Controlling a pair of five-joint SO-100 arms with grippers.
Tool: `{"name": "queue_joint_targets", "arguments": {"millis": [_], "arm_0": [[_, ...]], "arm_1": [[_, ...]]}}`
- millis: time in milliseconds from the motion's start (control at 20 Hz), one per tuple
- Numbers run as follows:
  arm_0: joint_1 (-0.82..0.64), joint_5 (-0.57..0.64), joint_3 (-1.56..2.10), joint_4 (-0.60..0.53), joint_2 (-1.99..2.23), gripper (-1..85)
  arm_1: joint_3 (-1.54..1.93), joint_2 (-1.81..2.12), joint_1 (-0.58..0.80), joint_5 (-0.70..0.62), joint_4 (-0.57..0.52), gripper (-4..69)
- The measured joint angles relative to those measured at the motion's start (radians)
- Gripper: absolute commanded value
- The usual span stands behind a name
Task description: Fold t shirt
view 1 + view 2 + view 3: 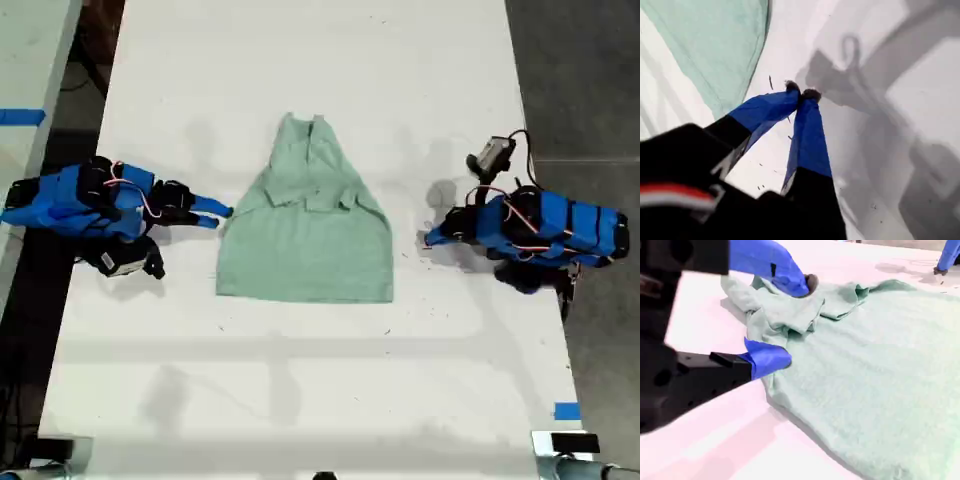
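In the exterior view, the t shirt [305, 235] lies flat at the middle of the white table [300, 400], its narrow end toward the top of that view and its sleeves folded inward. My second gripper [222, 213] reaches in from the exterior view's left and meets the shirt's edge. My first gripper [432, 238] rests at the exterior view's right, apart from the cloth. In the first wrist view, my first gripper [802, 92] has its blue fingers pressed together at the tips with nothing between them, over bare table, with the shirt [715, 45] nearby. In the second wrist view, my second gripper [790, 322] has its jaws spread, bracketing the bunched, folded sleeve of the shirt [875, 370].
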Motion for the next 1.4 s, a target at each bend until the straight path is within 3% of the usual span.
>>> {"name": "queue_joint_targets", "arguments": {"millis": [200, 800, 850, 1050, 1250, 1300, 1400], "arm_0": [[0.081, 0.0, 0.014, -0.066, 0.0, -0.2], [0.078, 0.0, 0.014, -0.072, 0.0, -0.2], [0.078, 0.0, 0.014, -0.072, 0.0, -0.2], [0.078, 0.0, 0.014, -0.072, 0.0, -0.2], [0.078, 0.0, 0.014, -0.072, 0.0, -0.2], [0.078, 0.0, 0.014, -0.072, 0.0, -0.2], [0.078, 0.0, 0.014, -0.072, 0.0, -0.2]], "arm_1": [[0.0, 0.0, -0.028, 0.012, 0.0, 1.4], [-0.002, -0.006, -0.014, 0.003, -0.005, 1.2], [-0.028, -0.049, 0.0, -0.003, -0.006, 5.9], [-0.394, -0.652, -0.074, -0.006, -0.221, 16.0], [-0.9, -1.463, -0.077, -0.008, -0.204, 18.4], [-1.011, -1.638, -0.077, -0.014, -0.195, 16.1], [-1.154, -1.871, -0.077, -0.029, -0.187, 2.1]]}}
